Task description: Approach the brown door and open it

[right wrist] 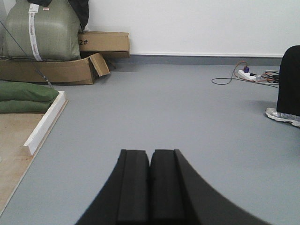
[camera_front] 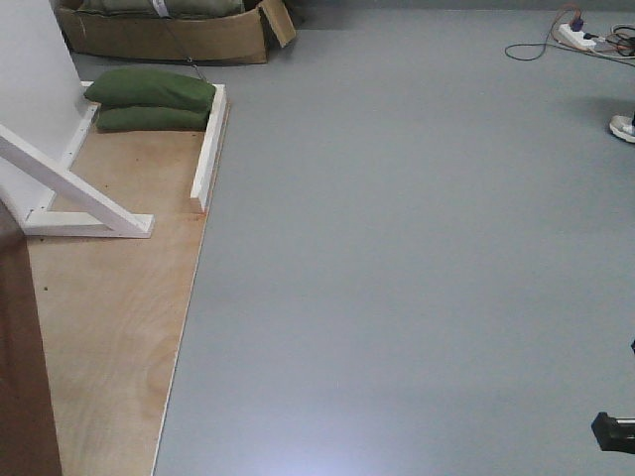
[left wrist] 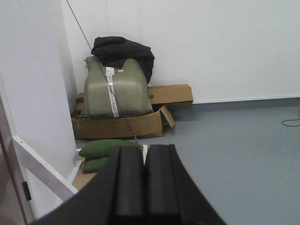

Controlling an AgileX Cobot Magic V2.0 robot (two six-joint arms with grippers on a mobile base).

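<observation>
the brown door [camera_front: 22,367] is showing only as a dark reddish slab at the lower left edge of the front view, standing on the plywood base [camera_front: 119,317]. the robot seems to be sitting just beside it and facing past it rather than at it. white frame beams [camera_front: 79,193] are bracing the structure, and green sandbags [camera_front: 149,99] are lying on the base, probably weighing it down. beyond them a cardboard box [camera_front: 169,35] is resting on the grey floor [camera_front: 417,278]. the left gripper [left wrist: 144,187] and right gripper [right wrist: 150,187] are both pressing their jaws together on nothing, likely tucked for driving.
</observation>
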